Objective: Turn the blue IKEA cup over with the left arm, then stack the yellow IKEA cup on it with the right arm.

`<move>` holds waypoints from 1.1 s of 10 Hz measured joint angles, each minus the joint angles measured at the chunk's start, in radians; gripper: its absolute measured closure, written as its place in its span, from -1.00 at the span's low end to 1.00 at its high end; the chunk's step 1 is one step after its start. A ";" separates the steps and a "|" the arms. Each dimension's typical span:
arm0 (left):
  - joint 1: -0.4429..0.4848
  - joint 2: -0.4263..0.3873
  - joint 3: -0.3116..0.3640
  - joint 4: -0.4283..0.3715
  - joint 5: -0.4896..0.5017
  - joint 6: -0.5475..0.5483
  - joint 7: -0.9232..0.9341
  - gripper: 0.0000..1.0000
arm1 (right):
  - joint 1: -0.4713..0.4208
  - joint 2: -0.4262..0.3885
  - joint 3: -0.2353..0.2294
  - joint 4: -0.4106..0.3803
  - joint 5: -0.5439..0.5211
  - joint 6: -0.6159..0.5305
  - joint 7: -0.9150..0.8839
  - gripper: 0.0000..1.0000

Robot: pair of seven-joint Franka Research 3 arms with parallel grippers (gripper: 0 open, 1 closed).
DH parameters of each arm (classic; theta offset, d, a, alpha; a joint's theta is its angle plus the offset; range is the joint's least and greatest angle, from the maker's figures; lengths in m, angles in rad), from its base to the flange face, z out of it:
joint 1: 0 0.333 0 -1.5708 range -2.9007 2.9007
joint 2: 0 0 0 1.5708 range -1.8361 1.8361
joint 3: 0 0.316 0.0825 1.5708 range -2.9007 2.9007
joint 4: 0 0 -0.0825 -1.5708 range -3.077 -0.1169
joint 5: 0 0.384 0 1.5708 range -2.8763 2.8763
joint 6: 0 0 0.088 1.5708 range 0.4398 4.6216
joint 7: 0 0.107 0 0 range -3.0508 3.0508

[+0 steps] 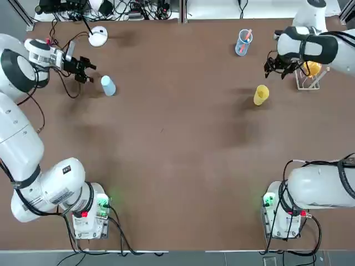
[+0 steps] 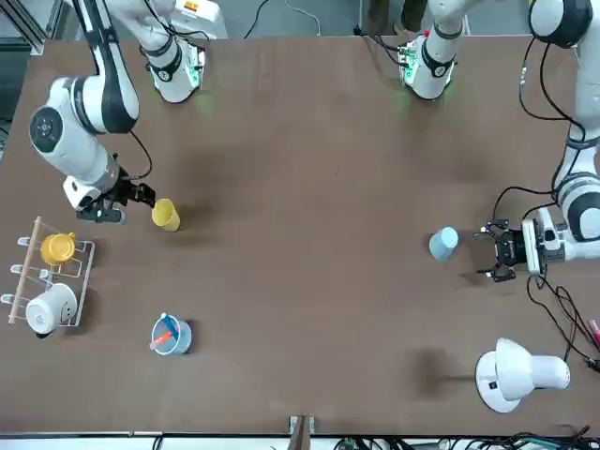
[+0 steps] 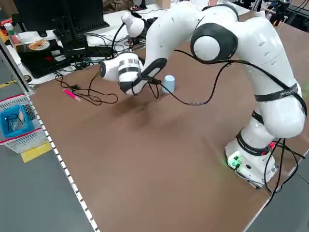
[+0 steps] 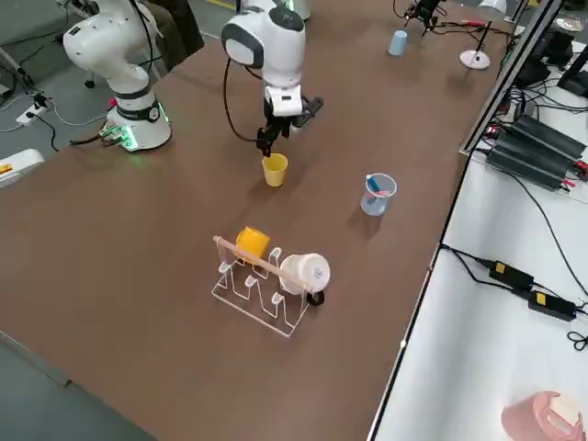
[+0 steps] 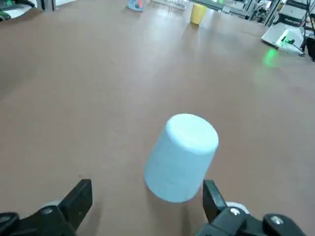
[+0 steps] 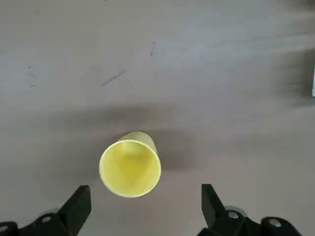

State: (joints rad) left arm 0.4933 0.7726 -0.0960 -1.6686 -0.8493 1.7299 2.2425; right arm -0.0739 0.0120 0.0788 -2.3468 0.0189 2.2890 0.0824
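The brown tabletop [image 1: 166,166] is smooth and matte, with glossy, rounded white arm segments above it. Beyond the bases, the yellow IKEA cup [image 6: 130,167], opaque plastic and tapered, stands mouth up on the right; the blue IKEA cup [image 5: 182,157], pale and smooth-walled, stands mouth down on the left. Farther out come a rack [image 4: 266,299] of thin white wire with a wooden rail, a clear blue tumbler [image 1: 243,42] holding sticks, and a white lamp [image 2: 520,375] with a round base.

The left wrist view shows the blue cup's closed base on top, while the right wrist view looks into the yellow cup's hollow. The right side view shows an orange-yellow mug [image 4: 252,243] and a white mug [image 4: 306,273] on the rack; in the top view the right arm hides the white one.

The left gripper [image 5: 147,201] is near the blue cup, its fingers wide apart and holding nothing. The right gripper [image 6: 146,201] is near the yellow cup, its fingers also wide apart and empty.
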 joint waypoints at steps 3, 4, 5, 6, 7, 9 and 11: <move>0.020 0.035 -0.052 -0.036 -0.027 0.001 0.119 -0.98 | -0.016 0.021 0.000 -0.053 -0.005 0.038 -0.009 -0.99; 0.020 0.037 -0.054 -0.036 -0.027 0.000 0.147 -0.98 | -0.016 0.022 0.001 -0.073 -0.007 0.071 -0.011 -0.99; 0.019 0.037 -0.056 -0.036 -0.027 -0.001 0.167 -0.98 | -0.016 0.022 0.002 -0.092 -0.013 0.107 -0.011 -0.99; 0.017 0.037 -0.058 -0.038 -0.027 -0.002 0.176 -0.98 | -0.015 0.022 0.002 -0.104 -0.020 0.132 -0.012 -0.99; 0.011 0.038 -0.059 -0.044 -0.027 -0.003 0.194 -0.98 | -0.013 0.024 0.003 -0.117 -0.023 0.158 -0.014 -0.99; -0.009 0.047 -0.060 -0.060 -0.027 -0.003 0.222 -0.98 | -0.008 0.027 0.005 -0.144 -0.035 0.201 -0.015 -0.99; -0.015 0.065 -0.060 -0.063 -0.027 -0.002 0.231 -0.98 | -0.008 0.043 0.005 -0.152 -0.039 0.255 -0.015 -0.99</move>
State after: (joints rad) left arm 0.4778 0.8371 -0.1563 -1.7312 -0.8760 1.7274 2.4730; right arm -0.0819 0.0547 0.0836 -2.4985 -0.0201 2.5436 0.0672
